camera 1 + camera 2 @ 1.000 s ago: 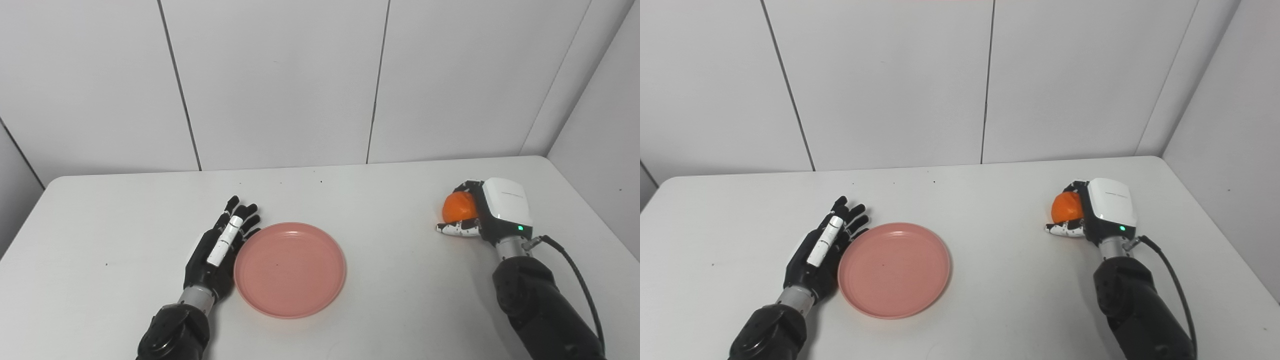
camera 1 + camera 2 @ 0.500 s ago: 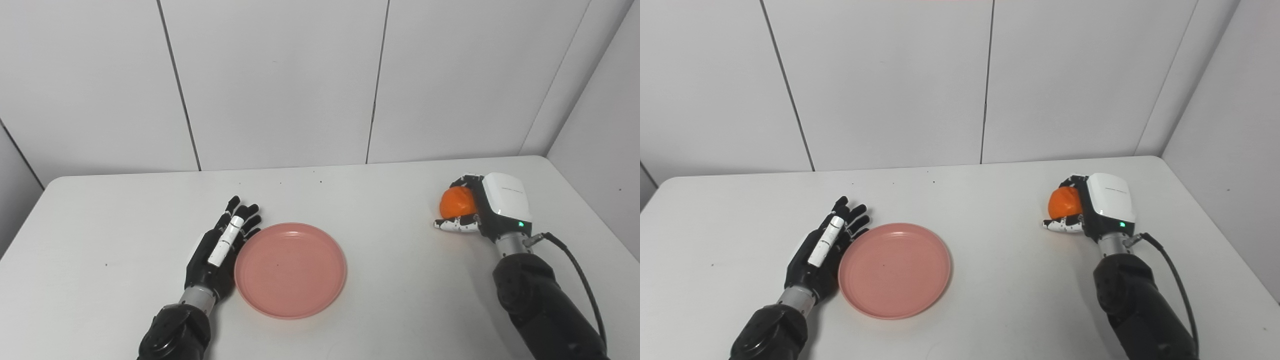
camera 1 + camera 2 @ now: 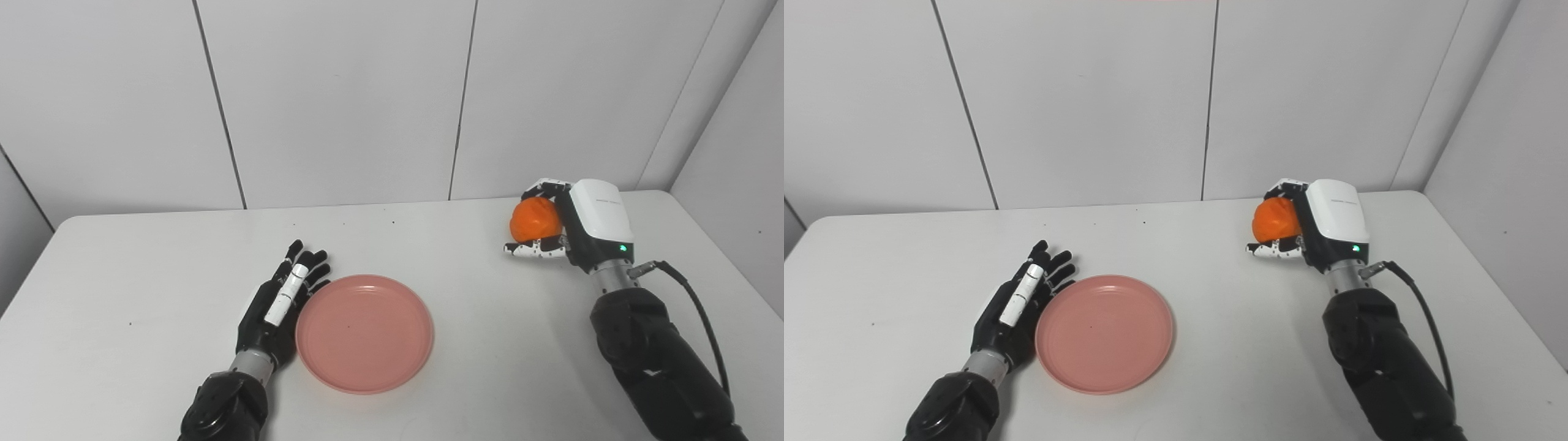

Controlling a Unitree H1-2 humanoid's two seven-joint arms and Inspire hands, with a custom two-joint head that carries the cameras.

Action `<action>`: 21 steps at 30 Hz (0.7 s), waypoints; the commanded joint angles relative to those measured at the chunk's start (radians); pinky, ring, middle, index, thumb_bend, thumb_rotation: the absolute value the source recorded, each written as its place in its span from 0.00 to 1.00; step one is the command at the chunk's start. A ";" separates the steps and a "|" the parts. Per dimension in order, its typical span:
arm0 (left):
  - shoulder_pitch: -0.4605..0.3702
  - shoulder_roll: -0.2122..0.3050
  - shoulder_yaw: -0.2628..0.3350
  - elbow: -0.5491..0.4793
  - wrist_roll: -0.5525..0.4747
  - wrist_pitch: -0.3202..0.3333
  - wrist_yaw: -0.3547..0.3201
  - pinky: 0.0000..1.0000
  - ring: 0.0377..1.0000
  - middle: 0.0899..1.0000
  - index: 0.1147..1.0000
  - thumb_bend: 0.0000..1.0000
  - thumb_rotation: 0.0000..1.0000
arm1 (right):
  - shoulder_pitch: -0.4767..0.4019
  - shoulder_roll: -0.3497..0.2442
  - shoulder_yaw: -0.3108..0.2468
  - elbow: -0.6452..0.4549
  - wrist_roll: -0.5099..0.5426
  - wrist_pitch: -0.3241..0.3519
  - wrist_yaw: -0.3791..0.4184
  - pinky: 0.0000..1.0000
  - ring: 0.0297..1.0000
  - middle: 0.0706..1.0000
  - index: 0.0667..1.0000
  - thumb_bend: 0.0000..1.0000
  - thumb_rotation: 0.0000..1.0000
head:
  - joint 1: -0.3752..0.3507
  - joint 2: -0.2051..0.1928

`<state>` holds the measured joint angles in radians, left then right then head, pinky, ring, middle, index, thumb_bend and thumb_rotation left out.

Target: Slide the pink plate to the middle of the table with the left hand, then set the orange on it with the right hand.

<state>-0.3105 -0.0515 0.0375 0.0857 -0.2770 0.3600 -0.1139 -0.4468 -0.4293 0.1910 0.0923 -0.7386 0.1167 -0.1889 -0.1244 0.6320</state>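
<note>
The white table (image 3: pixel 122 294) is seen first, stretching from the near edge to the back edge under the grey wall panels. On it the pink plate (image 3: pixel 365 333) is laid flat, a little left of the table's middle and nearer the near edge than the back edge. The left robot hand (image 3: pixel 278 306) is set edge-on against the plate's left rim, fingers straight and spread, pointing toward the back edge; nothing is held in it, and contact with the rim is likely, though the exact touch is hard to be sure of from here. Over by the right part of the table, toward the back edge, the right robot hand (image 3: pixel 569 229) is raised above the surface. The orange (image 3: pixel 535 221) is gripped in it, fingers curled over the top and thumb stretched beneath, well apart from the plate.
</note>
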 commanded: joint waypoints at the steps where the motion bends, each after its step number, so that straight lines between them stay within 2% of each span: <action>1: 0.011 -0.013 -0.009 0.005 0.014 0.019 0.016 0.86 0.90 0.89 1.00 0.79 0.57 | -0.046 -0.007 -0.007 -0.077 0.003 -0.016 0.033 0.16 0.18 0.43 0.45 0.53 0.00 | 0.009 -0.001; 9: 0.016 -0.024 -0.022 0.006 0.033 0.012 0.032 0.84 0.88 0.87 1.00 0.80 0.58 | -0.020 0.029 0.026 -0.212 0.006 -0.027 0.145 0.19 0.23 0.43 0.45 0.53 0.00 | 0.043 -0.009; 14: 0.014 -0.024 -0.031 0.005 0.048 0.012 0.033 0.78 0.86 0.86 1.00 0.79 0.60 | -0.020 0.059 0.054 -0.238 -0.008 -0.045 0.180 0.21 0.25 0.41 0.46 0.52 0.00 | 0.053 -0.009; 21: 0.011 -0.028 -0.027 0.015 0.046 0.010 0.027 0.80 0.87 0.87 1.00 0.82 0.60 | -0.025 0.086 0.064 -0.262 0.048 -0.064 0.231 0.20 0.25 0.38 0.49 0.52 0.00 | 0.067 -0.015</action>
<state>-0.3095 -0.0725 0.0143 0.0829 -0.2342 0.3572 -0.0913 -0.4349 -0.3420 0.2627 -0.1281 -0.7088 0.1085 0.0403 -0.0614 0.6197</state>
